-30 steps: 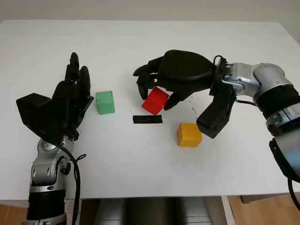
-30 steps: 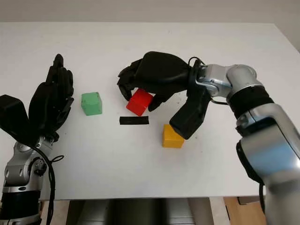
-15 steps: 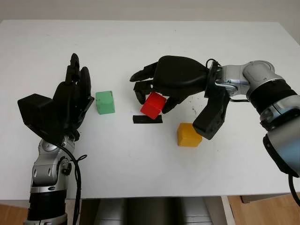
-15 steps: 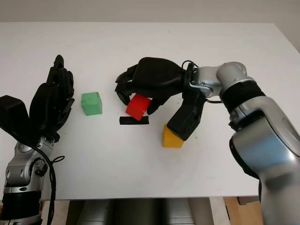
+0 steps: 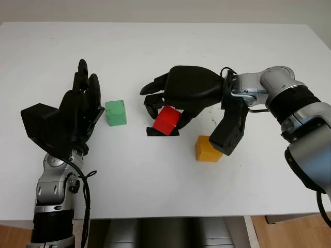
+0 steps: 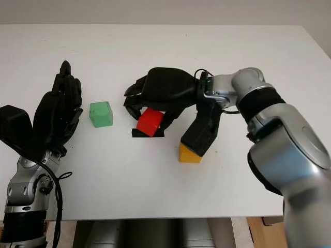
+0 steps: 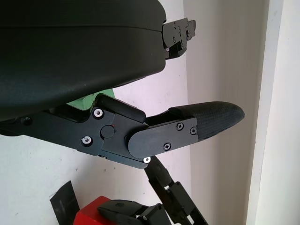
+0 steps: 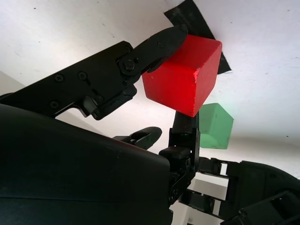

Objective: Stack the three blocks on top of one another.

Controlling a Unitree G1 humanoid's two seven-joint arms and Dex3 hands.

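My right hand (image 5: pixel 166 110) is shut on the red block (image 5: pixel 166 119), holding it tilted just above the black tape mark (image 5: pixel 162 132) at the table's middle. In the right wrist view the red block (image 8: pixel 183 79) sits pinched between the fingers (image 8: pixel 154 44), with the green block (image 8: pixel 214 125) beyond it. The green block (image 5: pixel 116 112) stands on the table to the left. The yellow block (image 5: pixel 208 149) lies right of the tape, partly under my right wrist. My left hand (image 5: pixel 80 111) is open, raised just left of the green block.
The white table (image 5: pixel 155 46) stretches wide behind the blocks, and its front edge runs near the bottom of the eye views. My right forearm (image 5: pixel 269 90) crosses in from the right above the yellow block.
My right hand has carried the red block leftward and a little forward, to above the tape mark. The left hand, green block and yellow block have stayed put.
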